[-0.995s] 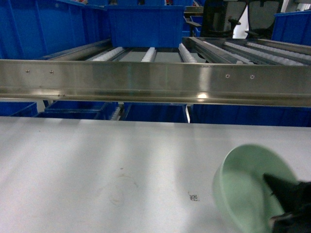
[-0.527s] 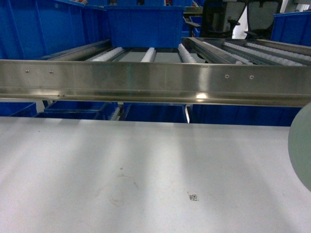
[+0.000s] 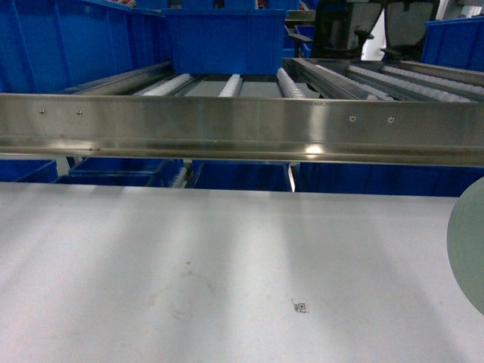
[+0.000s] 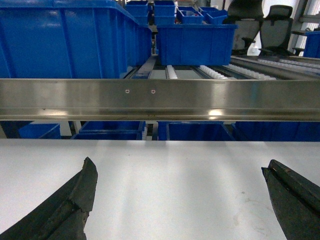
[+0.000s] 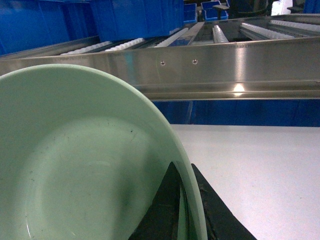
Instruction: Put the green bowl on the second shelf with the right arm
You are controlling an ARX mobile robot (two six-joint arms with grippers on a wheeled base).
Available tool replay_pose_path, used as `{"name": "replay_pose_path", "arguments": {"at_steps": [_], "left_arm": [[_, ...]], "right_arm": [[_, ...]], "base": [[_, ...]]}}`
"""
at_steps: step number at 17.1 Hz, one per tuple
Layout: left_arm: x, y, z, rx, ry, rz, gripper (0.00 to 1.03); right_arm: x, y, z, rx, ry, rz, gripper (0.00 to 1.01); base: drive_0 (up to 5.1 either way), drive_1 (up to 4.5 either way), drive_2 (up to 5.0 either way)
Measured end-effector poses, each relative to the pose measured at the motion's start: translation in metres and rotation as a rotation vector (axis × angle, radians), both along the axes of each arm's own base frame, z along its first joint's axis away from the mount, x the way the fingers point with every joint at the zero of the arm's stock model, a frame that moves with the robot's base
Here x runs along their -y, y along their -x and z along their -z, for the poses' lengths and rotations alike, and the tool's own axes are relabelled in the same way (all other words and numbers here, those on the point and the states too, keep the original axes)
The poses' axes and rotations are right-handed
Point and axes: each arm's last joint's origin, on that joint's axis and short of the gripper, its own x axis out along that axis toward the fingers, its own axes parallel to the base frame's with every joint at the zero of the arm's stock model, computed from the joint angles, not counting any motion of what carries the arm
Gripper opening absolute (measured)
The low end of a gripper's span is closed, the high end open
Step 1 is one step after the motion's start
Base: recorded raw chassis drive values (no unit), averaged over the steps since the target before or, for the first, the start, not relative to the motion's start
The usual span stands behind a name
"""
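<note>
The pale green bowl fills the left of the right wrist view, tilted with its inside toward the camera. My right gripper is shut on its rim, one black finger inside and one outside. In the head view only a sliver of the bowl shows at the right edge, above the table, and the right gripper is out of frame. The second shelf, a steel level with white roller tracks, lies behind the shiny front rail. My left gripper stands open over the bare tabletop.
A large blue crate sits at the back of the roller shelf. More blue crates stand to the left and under the rail. The grey-white table carries a small printed marker.
The bowl has gone from the lower right of the head view up and to the right, until only its edge shows. The right gripper has left that view.
</note>
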Motion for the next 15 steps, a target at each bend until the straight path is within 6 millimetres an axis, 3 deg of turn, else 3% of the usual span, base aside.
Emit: {"name": "replay_pose_path", "arguments": {"at_steps": [3,15], "left_arm": [[0.0000,0.0000,0.0000,0.000,0.000,0.000,0.98],[0.0000,0.0000,0.0000,0.000,0.000,0.000,0.98]], "right_arm": [[-0.0001,0.0000,0.0000,0.000,0.000,-0.001,0.03],[0.0010,-0.0001,0.0004,-0.003,0.001,0.008,0.03]], "base": [[0.0,0.00,0.0],[-4.8,2.44,2.6]]}}
